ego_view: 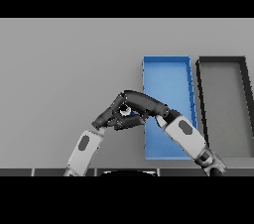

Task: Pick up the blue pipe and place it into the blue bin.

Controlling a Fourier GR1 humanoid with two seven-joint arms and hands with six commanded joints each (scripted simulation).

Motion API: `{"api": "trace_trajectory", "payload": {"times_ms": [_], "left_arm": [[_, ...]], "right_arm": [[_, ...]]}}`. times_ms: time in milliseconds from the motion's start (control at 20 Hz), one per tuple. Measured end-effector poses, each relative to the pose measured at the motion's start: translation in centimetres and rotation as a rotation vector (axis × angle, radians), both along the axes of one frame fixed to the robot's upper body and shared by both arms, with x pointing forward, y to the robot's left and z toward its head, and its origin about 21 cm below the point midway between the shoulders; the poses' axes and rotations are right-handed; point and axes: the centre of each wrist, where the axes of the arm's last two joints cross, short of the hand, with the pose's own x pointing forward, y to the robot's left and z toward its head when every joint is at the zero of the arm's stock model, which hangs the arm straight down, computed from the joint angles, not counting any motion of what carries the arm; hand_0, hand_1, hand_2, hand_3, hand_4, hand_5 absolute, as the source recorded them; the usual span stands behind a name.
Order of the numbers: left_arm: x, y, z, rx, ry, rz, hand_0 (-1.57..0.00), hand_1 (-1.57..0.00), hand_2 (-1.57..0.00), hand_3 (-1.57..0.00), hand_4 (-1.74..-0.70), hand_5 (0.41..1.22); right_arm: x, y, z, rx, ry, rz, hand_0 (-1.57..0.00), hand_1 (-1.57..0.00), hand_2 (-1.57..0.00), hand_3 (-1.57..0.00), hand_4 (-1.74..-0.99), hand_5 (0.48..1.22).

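Only a small whitish end of the blue pipe [127, 111] shows, just left of the blue bin [167, 72], where my two hands meet. My right hand [144, 103] reaches in from the lower right across the bin's left wall, its fingers curled round the pipe. From the lower left, my left hand [106, 117] stretches fairly straight fingers up to the pipe and the right hand's fingertips. Most of the pipe is hidden by the hands. I cannot tell whether it rests on the table or is lifted off it.
A dark grey bin [224, 104] stands directly right of the blue bin, their long sides parallel. My right forearm [186, 136] lies over the blue bin's near half. Grey table stretches away to the left and the far side.
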Motion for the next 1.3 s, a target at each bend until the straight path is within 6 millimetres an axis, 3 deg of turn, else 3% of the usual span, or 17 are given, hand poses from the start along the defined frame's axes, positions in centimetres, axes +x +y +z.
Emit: {"api": "trace_trajectory", "payload": {"times_ms": [100, 200, 400, 550, 750, 900, 1100, 1300], "left_arm": [[0.5, 0.4, 0.2, 0.033, -0.004, -0.042, -0.60, -0.55, -0.53, -0.48, -1.21, 1.221], [0.3, 0.3, 0.0, 0.082, -0.010, -0.055, -0.38, -0.35, -0.34, -0.30, -1.08, 1.029], [0.4, 0.4, 0.3, 0.065, 0.024, -0.024, -0.16, -0.14, -0.14, -0.12, -0.98, 0.704], [0.2, 0.6, -0.1, 0.072, 0.084, -0.008, -0.08, -0.07, -0.07, -0.06, -0.97, 0.567], [0.3, 0.4, 0.0, 0.091, 0.064, 0.005, -0.03, -0.03, -0.03, -0.03, -0.93, 0.484], [0.5, 0.7, -0.3, 0.106, 0.074, 0.016, -0.02, -0.01, -0.01, -0.01, -0.91, 0.470], [0.4, 0.7, -0.6, 0.112, 0.079, 0.018, -0.01, -0.01, -0.01, 0.00, -0.91, 0.445], [0.3, 1.0, -0.3, 0.107, 0.093, 0.009, 0.00, 0.00, 0.00, 0.00, -0.90, 0.433]], "right_arm": [[-0.3, 0.3, 0.1, -0.009, 0.015, -0.010, -1.56, -1.56, -1.56, -1.56, -1.738, 1.211], [-0.4, 0.0, -0.1, -0.032, 0.032, -0.022, -1.57, -1.57, -1.57, -1.56, -1.739, 1.214], [-0.7, 0.5, -0.1, -0.063, 0.021, -0.037, -1.57, -1.57, -1.57, -1.57, -1.740, 1.218], [-0.4, 0.7, -0.3, -0.060, 0.034, -0.042, -1.57, -1.57, -1.57, -1.57, -1.741, 1.220], [-0.2, 0.5, 0.1, 0.005, 0.082, -0.012, -1.57, -1.57, -1.57, -1.57, -1.741, 1.220], [-0.2, 0.1, 1.9, 0.071, 0.142, -0.002, -1.57, -1.57, -1.57, -1.57, -1.741, 1.221], [0.3, -0.3, 6.5, 0.137, 0.176, 0.022, -1.57, -1.57, -1.57, -1.57, -1.741, 1.221], [2.4, -1.8, 12.1, 0.242, 0.107, 0.012, -1.57, -1.57, -1.57, -1.57, -1.741, 1.221]]}}
